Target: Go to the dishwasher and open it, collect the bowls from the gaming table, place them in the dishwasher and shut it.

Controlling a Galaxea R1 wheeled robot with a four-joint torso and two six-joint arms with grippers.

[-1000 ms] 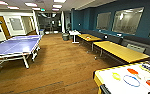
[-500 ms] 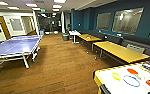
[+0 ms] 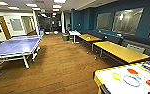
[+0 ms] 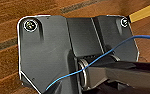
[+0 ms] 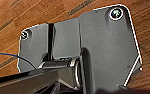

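Brown wood-plank flooring (image 3: 63, 67) covered the long room in the head view. At the lower right stood the gaming table (image 3: 103, 77), a rectangular table with a glossy white top and a yellow rim, cut off by the picture's edge. On its top lay small round coloured dishes, among them a yellow-green bowl (image 3: 116, 76) near the table's end and a red-orange bowl (image 3: 132, 71) farther along; a flat blue-purple ring (image 3: 131, 80) lay between them and the near side. Other coloured items at the far right were too blurred to name.

A blue table-tennis table (image 3: 14, 46) on pale folding legs stood at the left, well apart from the gaming table, with open floor between them. Along the dark blue right-hand wall (image 3: 86, 18) ran a row of yellow-topped tables (image 3: 119, 51) beside a dark grey bench seat (image 3: 141, 43). A dark round bin (image 3: 65, 37) stood at the far end of that row.

The left wrist view showed the same plank floor, a thin blue cable (image 4: 103, 56) crossing the robot's dark plate, and a yellow strip (image 4: 143, 12) at one corner. The right wrist view showed floor and another blue cable (image 5: 3, 54). Whether either gripper's fingers were spread or closed could not be told.
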